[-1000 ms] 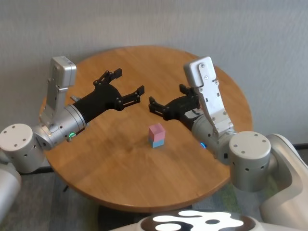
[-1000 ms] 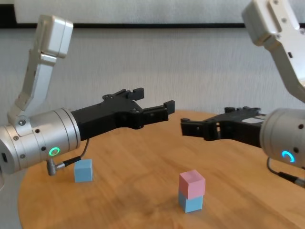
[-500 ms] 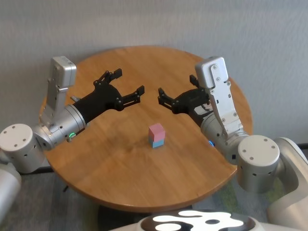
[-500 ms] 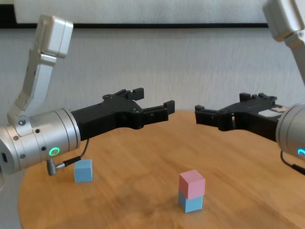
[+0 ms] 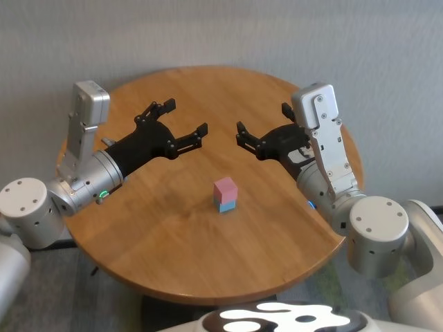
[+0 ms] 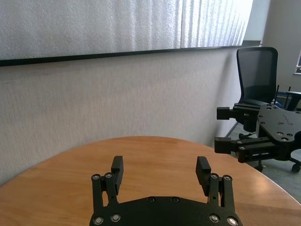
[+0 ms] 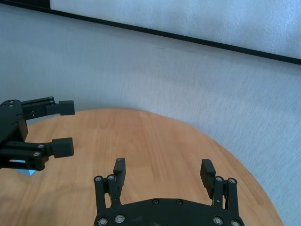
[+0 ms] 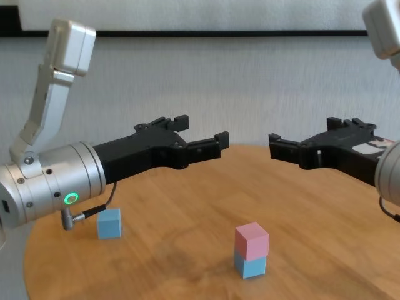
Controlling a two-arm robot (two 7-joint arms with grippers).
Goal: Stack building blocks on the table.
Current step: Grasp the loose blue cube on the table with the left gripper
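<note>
On the worktop: the round wooden worktop (image 5: 173, 263) carries three cubes, all small beside the arms
Stack: near the middle, a pink cube (image 8: 252, 240) sits squarely on a blue cube (image 8: 250, 265), edges roughly flush; two levels done by the look of it
Loose cube: the second blue cube (image 8: 109, 223) lies flat on the left side, well apart from the stack, under the left forearm; the head view hides it behind that arm
Left end effector: (image 5: 177, 123) raised above the far left of the worktop, fingers spread wide, holding nothing
Right end effector: (image 5: 266, 128) raised on the far right, facing the left one across a gap, fingers apart and empty
Handling: matte, stiff cubes, likely light and not slippery; firm flat faces should take a modest squeeze without damage
Where to hold: two opposite side faces of the loose cube, pads centred and square to them, low enough to leave the bottom face free for seating
Reach: the left arm looks the natural one, being right above it
Risk: the stack is narrow and light, so a sideways nudge on placing could topple it; a straight descent and a gentle release seem wise
</note>
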